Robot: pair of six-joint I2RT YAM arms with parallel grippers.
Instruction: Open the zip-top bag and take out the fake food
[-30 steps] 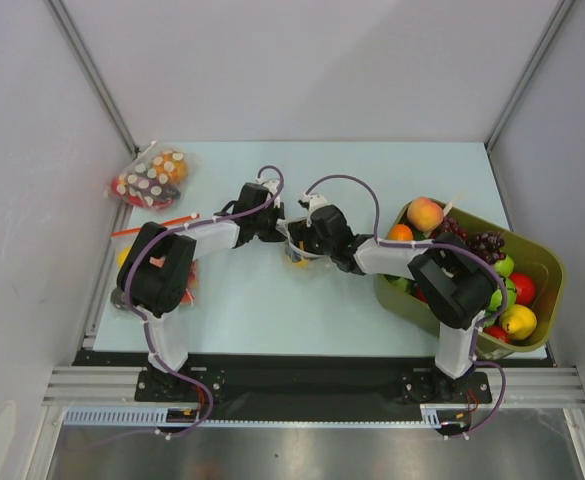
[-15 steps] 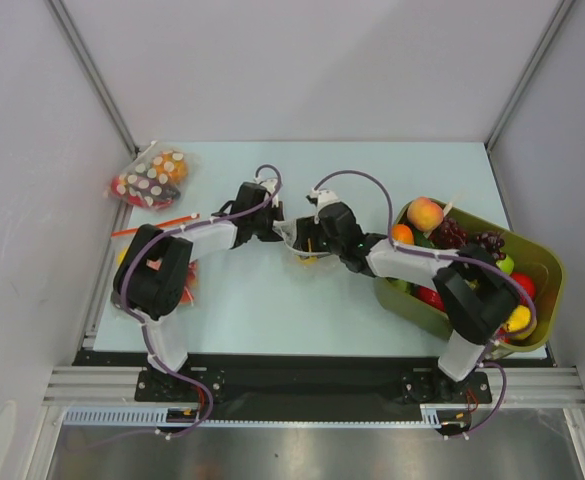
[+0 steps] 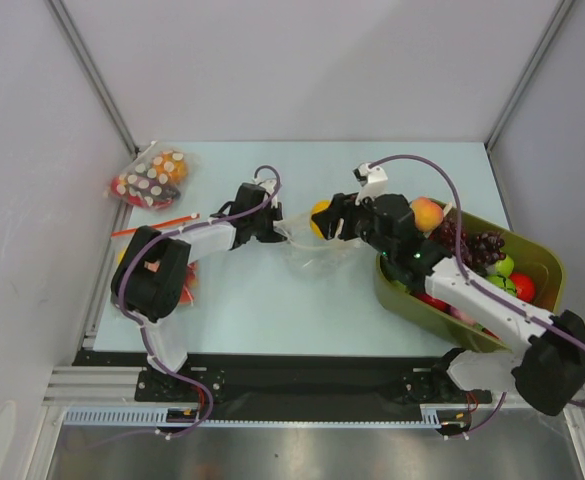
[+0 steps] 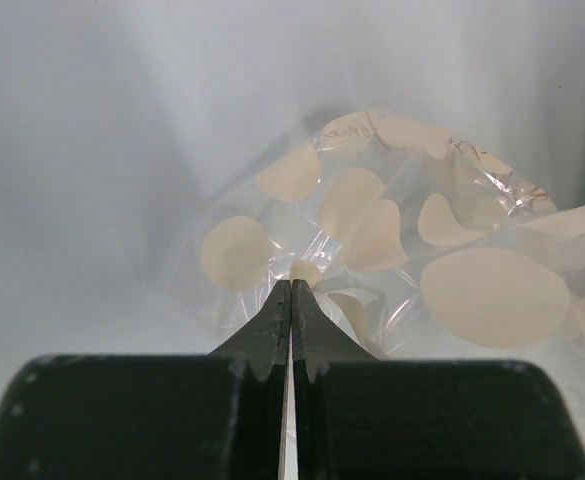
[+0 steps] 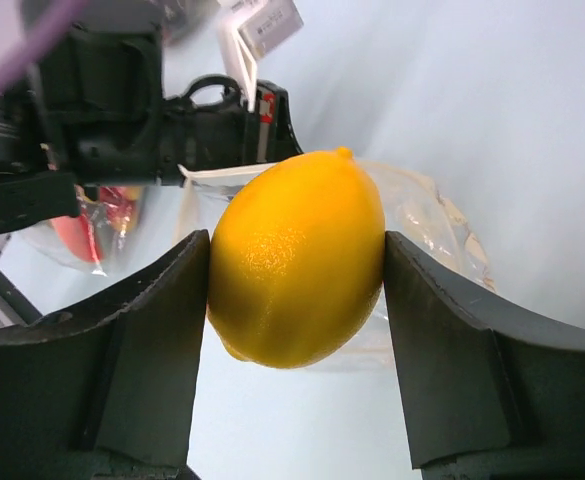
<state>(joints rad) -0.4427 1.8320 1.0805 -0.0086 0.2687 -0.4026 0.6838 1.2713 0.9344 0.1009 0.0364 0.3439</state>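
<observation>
You see the left gripper (image 3: 275, 228) closed tight on one edge of the zip-top bag (image 3: 314, 258); in the left wrist view the two jaws meet with only the thin clear plastic between them. The bag lies on the pale blue table (image 3: 242, 300) near the middle, between the two arms, and its pale beige polka dots (image 4: 494, 296) face the left wrist camera. From the pictures, the bag looks empty.

The right gripper (image 3: 323, 219) holds the orange-yellow fruit (image 5: 297, 258) (it looks like a lemon). Its jaws press on both sides of the fruit, so they stand rather wide. The fruit is outside the bag and lifted off the table, well above the bag and much higher than the left gripper.

On the right of the table you find an olive-green tub (image 3: 554, 285). In it there are the peach (image 3: 427, 213), the dark grape bunch (image 3: 484, 244), a green piece (image 3: 503, 266) and a red fruit (image 3: 522, 288). The right arm reaches over the tub.

At the far left corner another dotted bag (image 3: 150, 178) with red and orange inside lies well apart from both grippers.
</observation>
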